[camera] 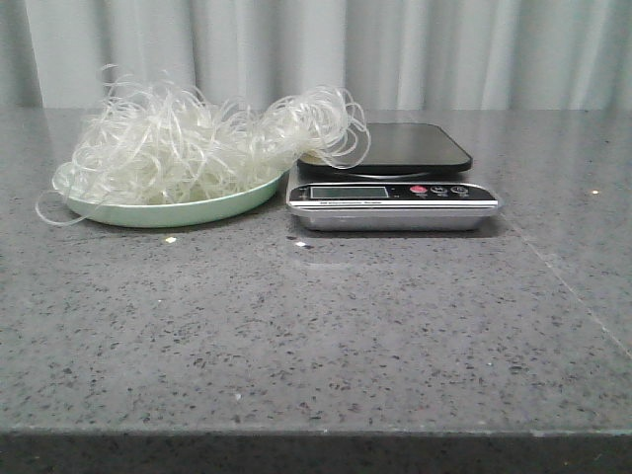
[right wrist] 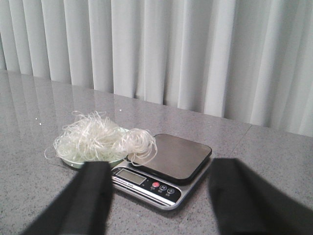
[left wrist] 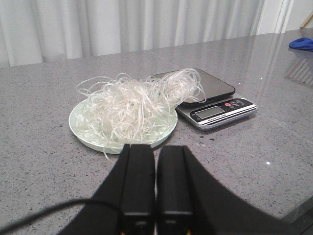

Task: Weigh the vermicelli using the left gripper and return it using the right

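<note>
The vermicelli (camera: 188, 143) is a loose whitish tangle heaped on a pale-green plate (camera: 168, 210) at the left of the table; one clump hangs over the left edge of the black scale platform (camera: 410, 146). The scale (camera: 393, 204) stands just right of the plate. Neither gripper shows in the front view. In the left wrist view my left gripper (left wrist: 156, 149) is shut and empty, just short of the plate's (left wrist: 78, 128) near rim, with the vermicelli (left wrist: 134, 103) beyond. In the right wrist view my right gripper (right wrist: 159, 169) is open and empty, its fingers either side of the scale (right wrist: 161, 169).
A grey speckled stone table (camera: 316, 326) with its front edge near the bottom of the front view. Pale curtains hang behind. A blue object (left wrist: 301, 44) lies far off on the table in the left wrist view.
</note>
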`<state>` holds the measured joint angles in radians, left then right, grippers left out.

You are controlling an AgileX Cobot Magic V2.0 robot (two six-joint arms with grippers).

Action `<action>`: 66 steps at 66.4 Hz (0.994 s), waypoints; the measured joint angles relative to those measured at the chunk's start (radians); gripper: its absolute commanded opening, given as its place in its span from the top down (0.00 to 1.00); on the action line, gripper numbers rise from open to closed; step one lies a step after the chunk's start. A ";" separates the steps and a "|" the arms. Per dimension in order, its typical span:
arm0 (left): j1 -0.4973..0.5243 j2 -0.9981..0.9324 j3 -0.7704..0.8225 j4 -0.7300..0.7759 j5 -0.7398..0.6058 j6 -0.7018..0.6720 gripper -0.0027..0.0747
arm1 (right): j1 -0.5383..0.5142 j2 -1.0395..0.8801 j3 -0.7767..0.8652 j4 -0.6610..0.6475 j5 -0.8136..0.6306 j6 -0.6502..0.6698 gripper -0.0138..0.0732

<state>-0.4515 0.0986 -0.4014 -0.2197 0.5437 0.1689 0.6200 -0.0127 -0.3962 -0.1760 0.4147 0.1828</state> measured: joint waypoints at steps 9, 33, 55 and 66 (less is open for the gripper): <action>0.000 0.000 0.000 0.000 0.000 0.000 0.80 | 0.000 0.000 0.005 0.000 0.028 0.000 0.61; 0.000 0.000 0.000 -0.002 0.000 0.000 0.80 | 0.000 0.000 0.005 0.000 0.032 0.000 0.61; 0.022 0.000 0.030 0.039 -0.011 0.000 0.80 | 0.000 0.000 0.005 0.000 0.032 0.000 0.61; 0.134 -0.020 0.128 0.087 -0.128 0.000 0.80 | 0.000 0.000 0.005 0.000 0.032 0.000 0.61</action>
<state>-0.3173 0.0782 -0.2733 -0.1329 0.4154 0.1689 0.6200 -0.0127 -0.3911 -0.1760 0.4463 0.1828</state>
